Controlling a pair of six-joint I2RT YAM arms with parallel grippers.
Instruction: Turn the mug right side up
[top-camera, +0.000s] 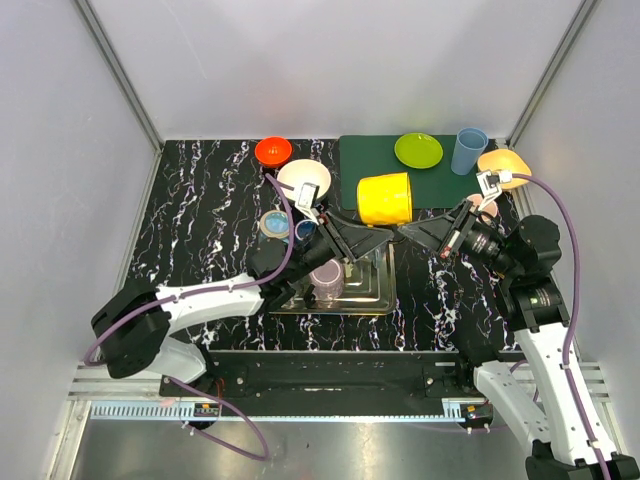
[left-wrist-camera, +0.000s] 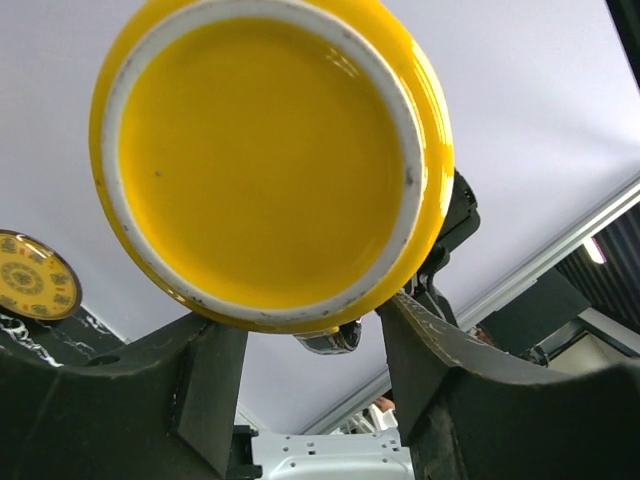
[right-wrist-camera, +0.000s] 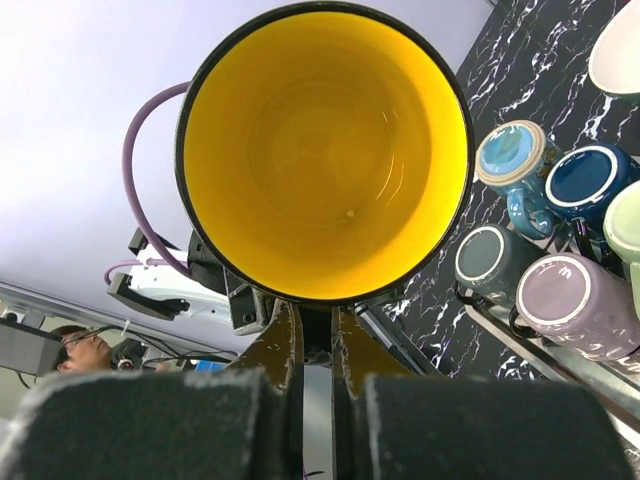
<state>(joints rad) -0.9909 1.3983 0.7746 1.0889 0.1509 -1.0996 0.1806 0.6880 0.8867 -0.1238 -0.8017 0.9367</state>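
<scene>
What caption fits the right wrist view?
Right gripper shut on the yellow mug, its open mouth facing the camera.

Bright, even light pours down from overhead, and the desk (top-camera: 200, 220) shows only soft shadows under the arms. There are small glints off the metal tray (top-camera: 378, 292) and a glossy sheen on the yellow mug (top-camera: 385, 198). Up close, the left hand (left-wrist-camera: 305, 345) goes nearly black against the pale wall, with a lamp strip (left-wrist-camera: 596, 250) flaring at the right edge. Over at the right hand (right-wrist-camera: 318, 320), the pads (right-wrist-camera: 140, 430) are pure blur, while the mug's inside glows crisp and saturated.
</scene>
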